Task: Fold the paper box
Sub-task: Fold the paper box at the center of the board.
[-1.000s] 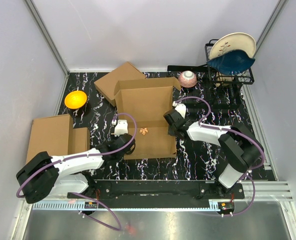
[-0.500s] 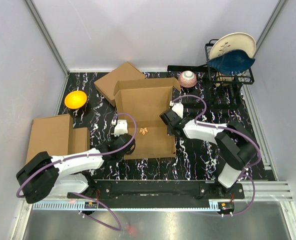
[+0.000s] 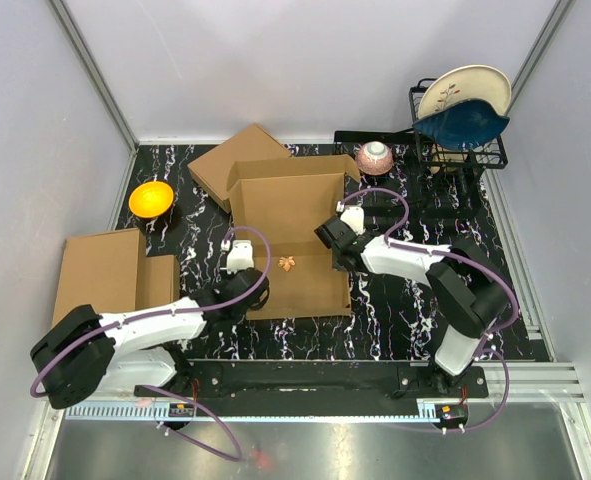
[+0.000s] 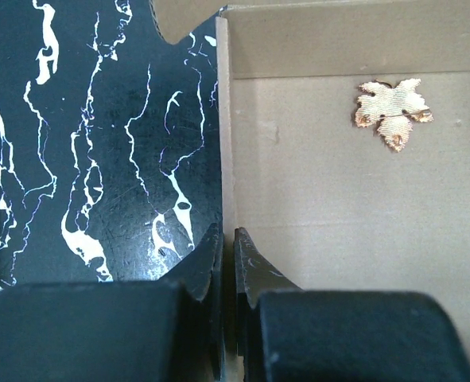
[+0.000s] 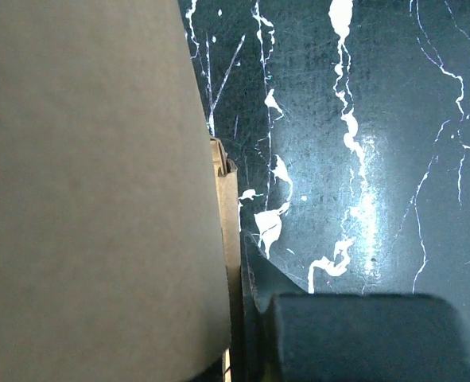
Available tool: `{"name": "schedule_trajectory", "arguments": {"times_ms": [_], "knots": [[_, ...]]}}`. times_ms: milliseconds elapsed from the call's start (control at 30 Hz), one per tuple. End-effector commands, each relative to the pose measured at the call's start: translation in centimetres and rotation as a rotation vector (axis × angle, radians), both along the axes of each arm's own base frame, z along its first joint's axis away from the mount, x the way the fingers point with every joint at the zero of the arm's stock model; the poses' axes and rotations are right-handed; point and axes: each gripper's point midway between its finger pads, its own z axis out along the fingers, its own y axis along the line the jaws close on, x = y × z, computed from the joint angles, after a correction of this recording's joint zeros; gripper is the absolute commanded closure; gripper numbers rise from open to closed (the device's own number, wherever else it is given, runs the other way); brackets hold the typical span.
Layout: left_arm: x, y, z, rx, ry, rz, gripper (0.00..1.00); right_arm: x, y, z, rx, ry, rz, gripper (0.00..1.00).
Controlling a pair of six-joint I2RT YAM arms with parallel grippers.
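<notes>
Left fingers [image 4: 204, 269] pinch paper box [image 3: 295, 205] left wall edge; right fingers [image 5: 260, 280] clamp right wall edge.

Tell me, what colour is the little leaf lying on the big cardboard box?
Golden tan with orange-brown tips. The leaf shows best in the left wrist view.

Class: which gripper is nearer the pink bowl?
Right. The right gripper is at the paper box, by its right wall, just on the near side of the pink bowl. The left gripper clamps the left wall, across the box.
</notes>
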Motion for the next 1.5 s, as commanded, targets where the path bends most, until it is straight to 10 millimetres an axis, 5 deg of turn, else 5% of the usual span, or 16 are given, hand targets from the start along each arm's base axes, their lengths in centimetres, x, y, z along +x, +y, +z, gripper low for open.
{"name": "schedule_trajectory", "arguments": {"times_ms": [0,667,867,1000,1133,1300,1467], "knots": [[0.3,-0.3,1.2,-0.038,-0.044,0.006,1.0,-4.2,-2.8,-3.1,-0.201,0.178,0.058,1.0],[0.4,-0.2,1.0,-0.031,-0.045,0.016,1.0,-7.3,-2.1,-5.2,-0.445,0.226,0.131,0.98],[0.5,-0.1,1.0,-0.032,-0.048,0.021,1.0,-7.8,0.2,-2.8,-0.269,0.214,0.133,0.53],[0.5,-0.1,1.1,-0.03,-0.048,0.026,1.0,-8.2,0.5,-1.6,-0.231,0.219,0.14,0.46],[0.4,0.1,1.2,-0.031,-0.05,0.03,1.0,-9.2,-0.3,-2.3,-0.247,0.258,0.141,0.51],[0.4,0.2,1.4,-0.039,-0.056,0.037,1.0,-10.6,-1.4,-3.0,-0.274,0.286,0.135,0.77],[0.4,0.0,1.3,-0.041,-0.052,0.033,1.0,-11.2,-1.8,-3.8,-0.307,0.3,0.137,0.91]]}}
